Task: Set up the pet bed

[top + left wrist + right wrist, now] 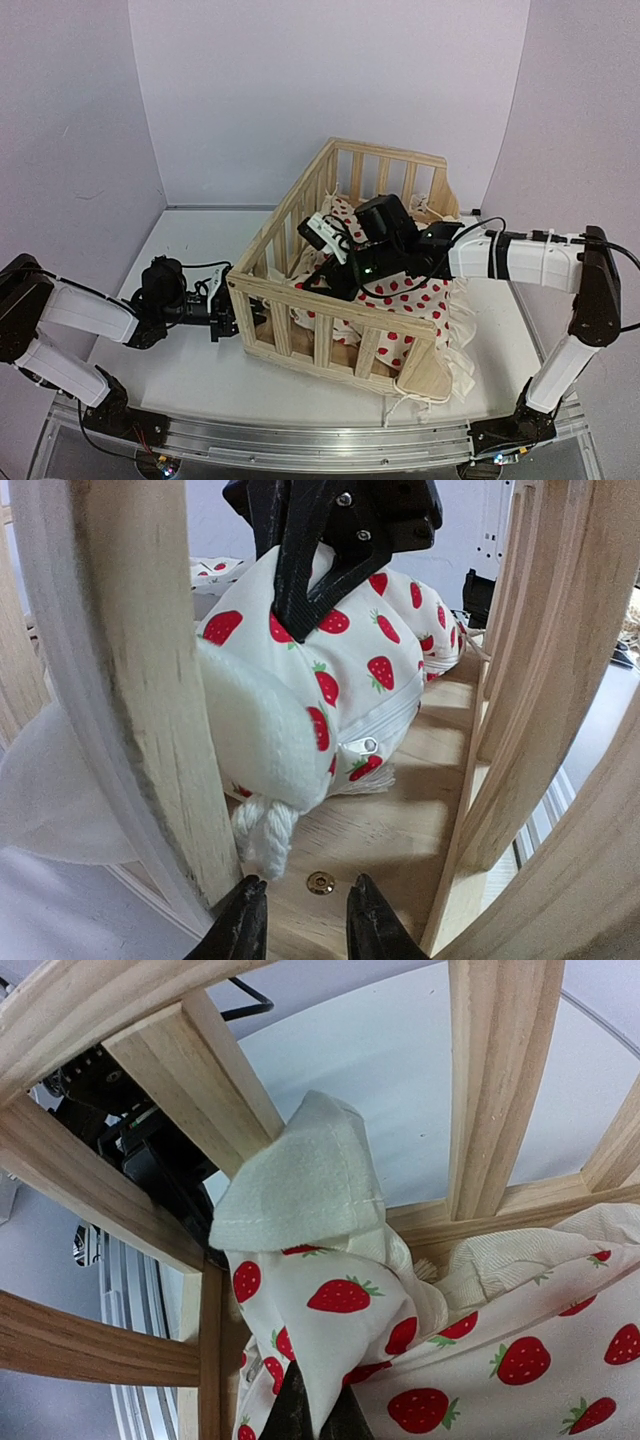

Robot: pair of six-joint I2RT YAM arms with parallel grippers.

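- The pet bed (300, 297) stands mid-table, nearer the right edge of the table (190, 385). Its cushion (415, 298) is bunched inside and spills over the near right corner.
- My right gripper (312, 1415) is pinched tight on the cushion's cloth.
- My left gripper (305, 920) is slightly parted and holds nothing, its fingers between the slats of the pet bed's left end.
- I judge the step to be spreading the cushion; next, seat its corner against the left end.
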